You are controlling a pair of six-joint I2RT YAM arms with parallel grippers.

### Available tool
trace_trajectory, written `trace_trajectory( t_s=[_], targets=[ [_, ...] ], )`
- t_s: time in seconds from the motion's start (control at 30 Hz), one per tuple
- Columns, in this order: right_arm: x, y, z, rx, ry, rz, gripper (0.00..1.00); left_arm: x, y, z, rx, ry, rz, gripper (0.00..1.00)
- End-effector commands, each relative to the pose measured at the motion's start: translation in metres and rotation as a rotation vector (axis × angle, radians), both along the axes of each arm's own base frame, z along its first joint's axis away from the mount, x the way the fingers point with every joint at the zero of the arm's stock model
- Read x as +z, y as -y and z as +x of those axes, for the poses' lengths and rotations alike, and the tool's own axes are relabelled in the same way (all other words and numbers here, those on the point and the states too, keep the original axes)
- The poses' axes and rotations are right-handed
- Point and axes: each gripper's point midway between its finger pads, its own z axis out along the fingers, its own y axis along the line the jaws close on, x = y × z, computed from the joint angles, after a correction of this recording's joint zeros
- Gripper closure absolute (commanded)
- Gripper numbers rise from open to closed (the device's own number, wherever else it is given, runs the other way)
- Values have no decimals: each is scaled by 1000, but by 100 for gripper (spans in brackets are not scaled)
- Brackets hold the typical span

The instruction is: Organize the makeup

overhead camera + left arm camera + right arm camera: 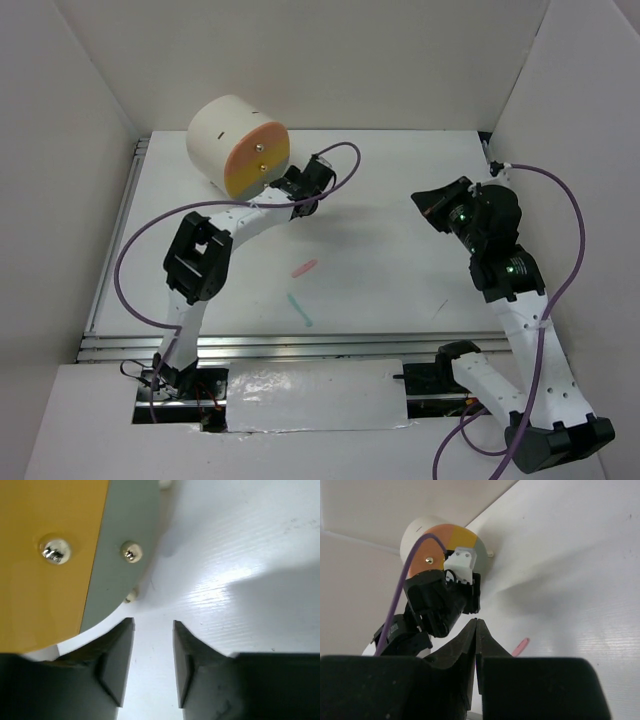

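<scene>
A short pink stick (304, 268) and a short teal stick (299, 310) lie on the white table (400, 270) near its middle. A thin dark line that may be the black stick (440, 307) lies right of them. The pink stick also shows in the right wrist view (521, 646). The dark grey case and the brushes are out of view. My left gripper (292, 188) (153, 625) is open and empty, low over the table just at the front of the cream box. My right gripper (430, 205) (476, 621) is shut with nothing seen in it, raised over the right half.
The cream cylindrical box (225, 135) lies at the back left, its orange, yellow and grey-green front (50, 580) with three screws facing my left gripper. White walls (90, 120) close in the table on three sides. A metal rail (300, 345) runs along the near edge.
</scene>
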Motion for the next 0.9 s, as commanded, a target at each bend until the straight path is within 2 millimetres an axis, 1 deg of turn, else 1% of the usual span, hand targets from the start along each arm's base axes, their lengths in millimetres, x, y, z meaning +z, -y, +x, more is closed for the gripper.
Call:
trace_trajectory(
  t_s=[0.0, 0.03, 0.07, 0.1, 0.13, 0.17, 0.2, 0.23, 0.27, 0.33, 0.37, 0.47, 0.5, 0.6, 0.77, 0.87],
  targets=[
    [4, -4, 1, 18, 50, 19, 91, 11, -10, 13, 50, 103, 33, 42],
    [2, -5, 0, 20, 48, 22, 91, 8, -11, 16, 57, 107, 50, 33],
    [3, -5, 0, 21, 53, 26, 91, -5, -13, 18, 64, 97, 86, 30],
    [-2, -6, -1, 28, 43, 26, 91, 1, -18, 24, 107, 147, 117, 28],
    [-1, -8, -3, 35, 49, 35, 91, -1, -20, 26, 123, 160, 142, 26],
    [-5, -8, -3, 38, 42, 38, 90, -8, -22, 29, 135, 162, 174, 25],
    [-6, -10, -4, 48, 42, 43, 90, -6, -20, 35, 148, 200, 171, 25],
    [-4, -11, -6, 53, 50, 53, 90, -5, -25, 36, 168, 216, 210, 23],
    [-6, -11, -7, 55, 51, 57, 89, -12, -25, 38, 170, 217, 230, 23],
    [-7, -11, -10, 56, 55, 64, 89, -17, -27, 43, 167, 225, 248, 23],
    [-9, -11, -11, 58, 52, 64, 89, -24, -28, 45, 166, 222, 258, 23],
    [-13, -11, -15, 58, 47, 63, 89, -34, -34, 50, 187, 235, 273, 24],
    [-12, -11, -16, 58, 50, 65, 89, -35, -38, 52, 193, 234, 287, 24],
    [-13, -11, -17, 62, 35, 66, 89, -32, -38, 61, 220, 276, 289, 24],
    [-17, -13, -18, 75, 7, 64, 89, -28, -29, 69, 202, 323, 279, 27],
    [-18, -17, -19, 93, -8, 61, 89, -34, -30, 72, 203, 313, 286, 29]
  ],
)
